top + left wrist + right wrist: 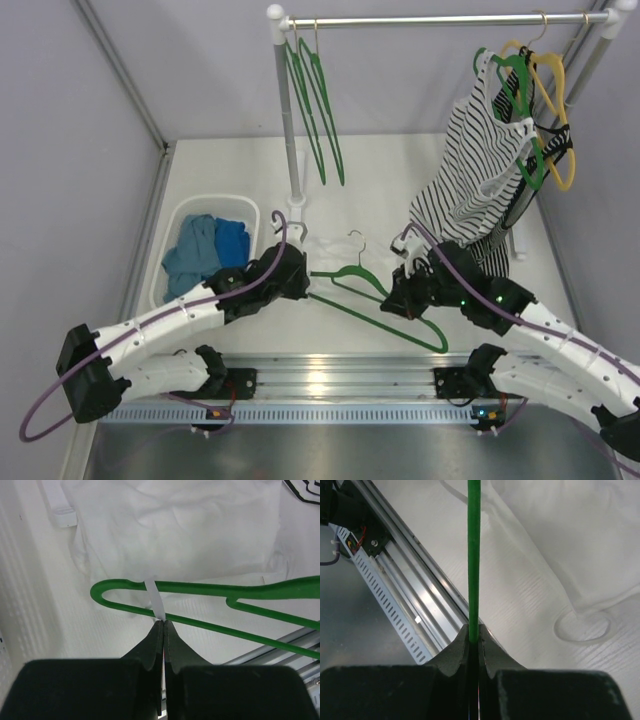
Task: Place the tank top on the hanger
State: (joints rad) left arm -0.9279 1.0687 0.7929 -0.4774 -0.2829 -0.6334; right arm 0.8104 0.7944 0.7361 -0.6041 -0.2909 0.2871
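A green hanger (372, 296) is held up above the table's middle between my two grippers. The white tank top (330, 246) lies flat behind it, faint against the white table. My left gripper (303, 287) is shut on a narrow white strap (155, 596) of the tank top (175, 525). The strap crosses over the rounded left end of the hanger (200, 587) just ahead of the left gripper's tips (164, 622). My right gripper (398, 300) is shut on the hanger's thin green bar (474, 555). White fabric (570, 535) and a loose strap loop (582, 626) lie to its right.
A white basket (172, 232) of blue clothes stands at the left. A clothes rack (430, 18) at the back holds two green hangers (318, 100), a striped top (485, 175) on a green hanger, and a yellow hanger (557, 100). An aluminium rail (330, 385) runs along the near edge.
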